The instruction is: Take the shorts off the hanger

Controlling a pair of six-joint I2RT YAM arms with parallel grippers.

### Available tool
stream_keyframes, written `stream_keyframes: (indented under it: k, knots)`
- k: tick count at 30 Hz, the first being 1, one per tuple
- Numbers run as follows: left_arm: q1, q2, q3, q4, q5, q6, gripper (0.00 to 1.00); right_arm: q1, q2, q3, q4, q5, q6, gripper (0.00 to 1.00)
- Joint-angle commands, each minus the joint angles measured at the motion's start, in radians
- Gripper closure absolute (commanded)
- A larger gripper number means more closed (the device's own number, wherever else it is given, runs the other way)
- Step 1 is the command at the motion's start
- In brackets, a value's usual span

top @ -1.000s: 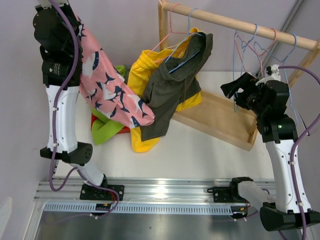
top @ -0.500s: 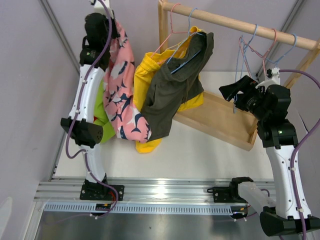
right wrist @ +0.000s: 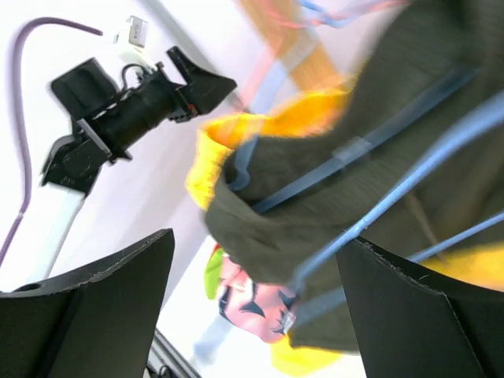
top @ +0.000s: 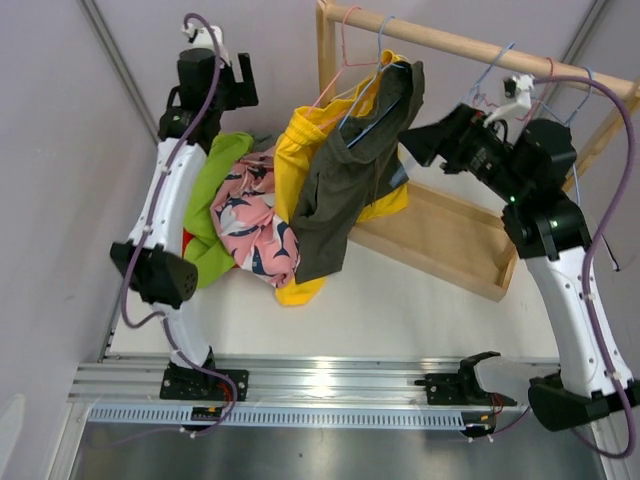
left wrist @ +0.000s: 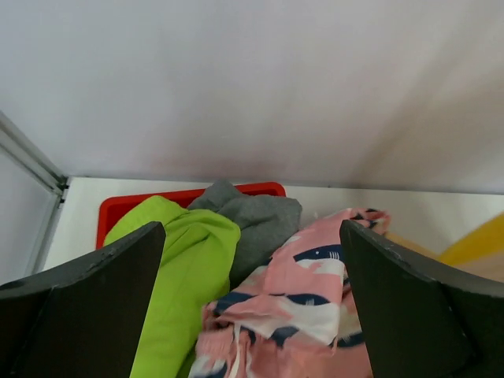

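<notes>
Top external view: found the pink shark-print shorts [top: 255, 225] off the hanger, crumpled in a pile on the left part of the table [top: 400, 300], just beside the lower part of the bright yellow shorts [top: 292, 150]. Saw the lime green shorts [top: 215, 185] in the same pile, partly under the pink ones and to their left. Noticed, from the left wrist view, the grey shorts [left wrist: 256, 224] tucked between the lime green and the pink shark-print cloth, all three over a red tray [left wrist: 118, 209] seen only at its far edge. Found the bright yellow shorts and the dark olive shorts [top: 350, 180] hanging from the wooden rail [top: 450, 42], the olive pair in front of the yellow pair and touching it. Saw a blue hanger [top: 380, 50] going into the olive pair; could not tell for sure which hanger carried the yellow pair. Noted some bare wire hangers [top: 500, 85] further right on the same rail, above the wooden base frame [top: 440, 235]. Found the left gripper [left wrist: 250, 260] high over the pile, both fingers spread wide and nothing between them. Found the right gripper [top: 415, 143] just beside the upper right edge of the olive shorts, fingers also wide apart and not clamped on anything; could not tell from the blurred right wrist view whether touching the cloth.
</notes>
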Motion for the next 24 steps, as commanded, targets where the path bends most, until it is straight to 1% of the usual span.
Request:
stream_keyframes:
  k: [1, 2, 3, 5, 6, 7, 8, 9, 10, 11, 12, 13, 15, 17, 19, 20, 21, 23, 24]
  knots:
    - [-0.014, -0.262, -0.066, -0.014, 0.007, -0.043, 0.01, 0.087, 0.11, 0.169, 0.034, 0.044, -0.048, 0.1]
    - [-0.026, -0.297, -0.088, -0.022, 0.002, -0.041, 0.01, 0.101, 0.139, 0.197, 0.036, 0.051, -0.049, 0.1]
    - [-0.036, -0.378, -0.16, -0.017, -0.004, -0.041, 0.01, 0.124, 0.19, 0.222, 0.039, 0.06, -0.049, 0.1]
    - [-0.071, -0.467, -0.336, 0.009, -0.007, -0.016, 0.01, 0.14, 0.235, 0.285, 0.048, 0.08, -0.053, 0.1]
    - [-0.083, -0.562, -0.385, 0.041, -0.014, -0.006, 0.01, 0.147, 0.276, 0.303, 0.053, 0.087, -0.053, 0.11]
    - [-0.094, -0.608, -0.541, 0.056, -0.015, 0.001, 0.01, 0.15, 0.296, 0.335, 0.054, 0.096, -0.05, 0.11]
    - [-0.109, -0.656, -0.592, 0.075, -0.008, -0.002, 0.01, 0.153, 0.316, 0.352, 0.057, 0.099, -0.049, 0.11]
    - [-0.114, -0.744, -0.642, 0.105, 0.005, 0.0, 0.01, 0.157, 0.351, 0.369, 0.059, 0.102, -0.048, 0.11]
    - [-0.115, -0.785, -0.685, 0.119, 0.025, 0.0, 0.01, 0.161, 0.367, 0.386, 0.057, 0.108, -0.046, 0.11]
    - [-0.115, -0.823, -0.817, 0.136, 0.036, 0.0, 0.01, 0.163, 0.382, 0.43, 0.038, 0.117, -0.042, 0.12]
    - [-0.115, -0.858, -0.856, 0.17, 0.042, 0.005, 0.01, 0.164, 0.397, 0.462, 0.01, 0.123, -0.04, 0.12]
    - [-0.115, -0.922, -0.927, 0.188, 0.041, 0.005, 0.01, 0.166, 0.422, 0.495, -0.052, 0.132, -0.039, 0.12]
    - [-0.117, -0.978, -1.046, 0.248, 0.035, -0.002, 0.01, 0.166, 0.42, 0.529, -0.107, 0.127, -0.033, 0.12]
    - [-0.126, -1.029, -1.082, 0.276, 0.039, -0.006, 0.01, 0.172, 0.369, 0.503, -0.17, 0.145, -0.031, 0.12]
    - [-0.134, -1.041, -1.114, 0.299, 0.047, -0.003, 0.01, 0.173, 0.3, 0.383, -0.193, 0.175, -0.025, 0.12]
    - [-0.14, -1.038, -1.114, 0.302, 0.044, -0.006, 0.01, 0.173, 0.22, 0.34, -0.208, 0.197, -0.023, 0.11]
    - [-0.14, -1.032, -1.107, 0.297, 0.045, -0.008, 0.01, 0.173, 0.182, 0.281, -0.231, 0.255, -0.028, 0.11]
    - [-0.14, -1.006, -1.092, 0.288, 0.047, -0.02, 0.01, 0.173, 0.088, 0.257, -0.35, 0.332, -0.046, 0.1]
    - [-0.14, -0.997, -1.085, 0.278, 0.056, -0.023, 0.01, 0.173, 0.063, 0.257, -0.398, 0.428, -0.052, 0.1]
